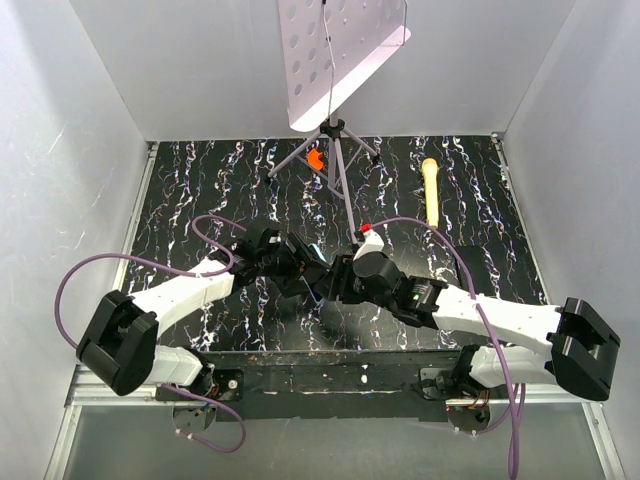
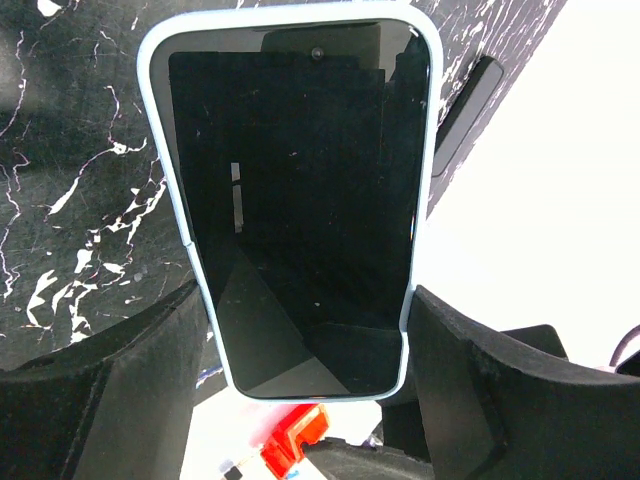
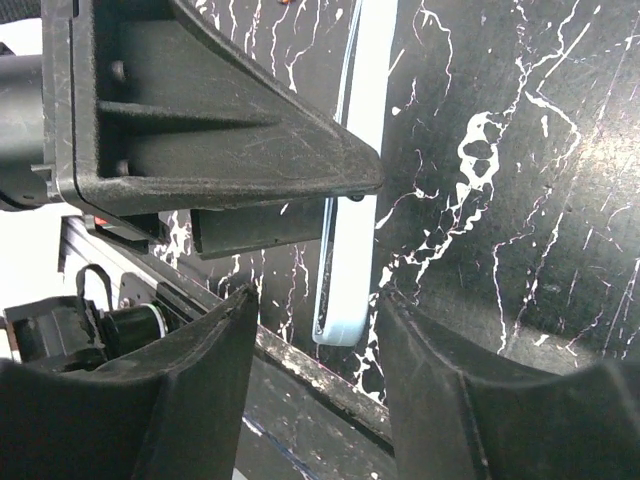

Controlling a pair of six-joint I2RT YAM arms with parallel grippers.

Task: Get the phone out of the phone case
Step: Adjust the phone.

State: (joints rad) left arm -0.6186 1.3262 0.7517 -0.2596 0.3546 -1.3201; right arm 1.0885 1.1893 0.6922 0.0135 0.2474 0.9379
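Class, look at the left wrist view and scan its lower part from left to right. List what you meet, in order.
Black end effector finger → phone case rim → phone screen → case rim again → the other finger.

Top cam hangs high above the near edge, looking down over the whole table point(image 1: 220, 190). Both wrist cams sit super close, sharing the phone case point(image 3: 368, 90): left sees it face-on, right edge-on.

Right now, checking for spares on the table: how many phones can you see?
1. The phone, in its blue case, is gripped by the left end effector near the middle of the table. Others may be hidden.
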